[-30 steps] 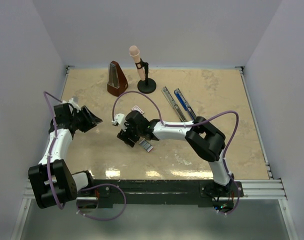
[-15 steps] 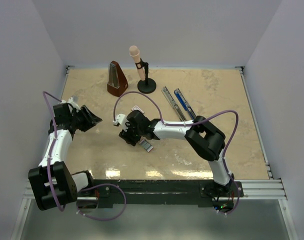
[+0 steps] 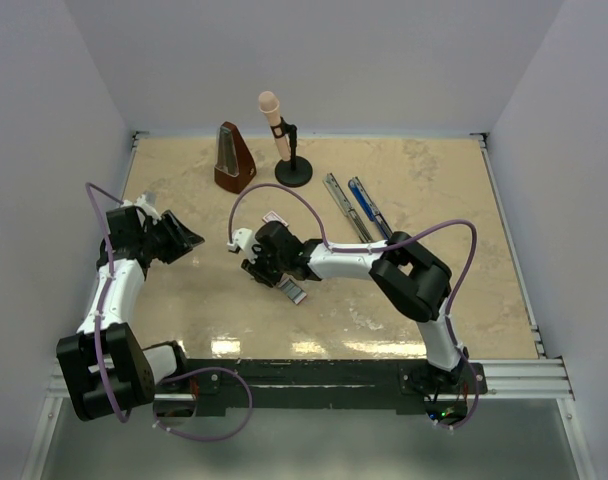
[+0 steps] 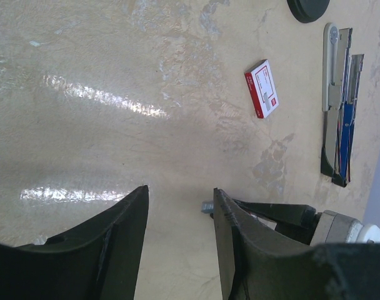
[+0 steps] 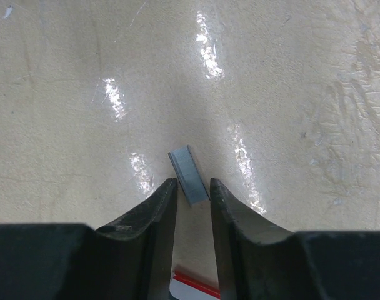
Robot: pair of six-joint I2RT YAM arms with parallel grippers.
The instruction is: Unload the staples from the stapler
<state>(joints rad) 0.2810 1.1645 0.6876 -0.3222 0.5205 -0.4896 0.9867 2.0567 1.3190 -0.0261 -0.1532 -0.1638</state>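
**A:** Start at the left. What is that arm's pincer doing?

**B:** The left gripper (image 4: 180,189) hangs over the left side of the table (image 3: 434,290). Its jaws stand a fair way apart, with only bare marbled surface between them. It holds nothing.

**A:** And beyond it?

**B:** A brown metronome (image 3: 234,160) stands upright near the far edge. Just to its right is a pink microphone (image 3: 275,120) on a black stand (image 3: 294,174).

**A:** The middle?

**B:** A small white box (image 4: 262,89) with red print lies flat, just beside the right gripper (image 5: 194,181) on its far side. That gripper reaches across to the middle of the table and sits low over the surface. Its jaws are narrow, one on each side of the near end of the staples (image 5: 189,175). These are a short grey ribbed strip lying flat on the table. One finger (image 5: 230,212) seems to touch the strip's corner. I cannot tell whether the strip is really pinched.

**A:** So the strip is out of the stapler?

**B:** Yes, and well apart from it. The stapler (image 3: 368,208) lies right of centre, toward the far side. It is swung open into two long arms side by side, joined at their near end. The silvery rail (image 3: 337,203) is on the left and the blue-and-black arm on the right. Neither gripper touches it.
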